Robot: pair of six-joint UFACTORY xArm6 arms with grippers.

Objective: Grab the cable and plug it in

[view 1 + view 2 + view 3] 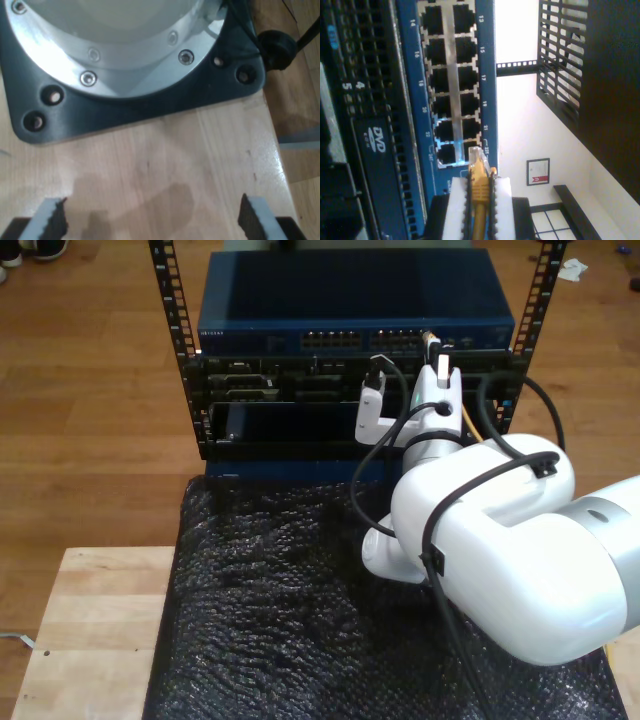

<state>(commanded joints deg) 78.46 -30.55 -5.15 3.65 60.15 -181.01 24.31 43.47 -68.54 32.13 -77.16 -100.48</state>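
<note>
Holding cable [479,192] clamped in my second gripper [479,200], clear plug [476,159] at lower centre of second wrist view, just short of blue switch [450,80] port row. Grab done; insertion left. My first gripper [150,220] spread, empty, above wooden table [165,165].

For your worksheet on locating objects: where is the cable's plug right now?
My second gripper holds the cable; its plug sits just short of the blue switch, at the exterior view's upper right.
</note>
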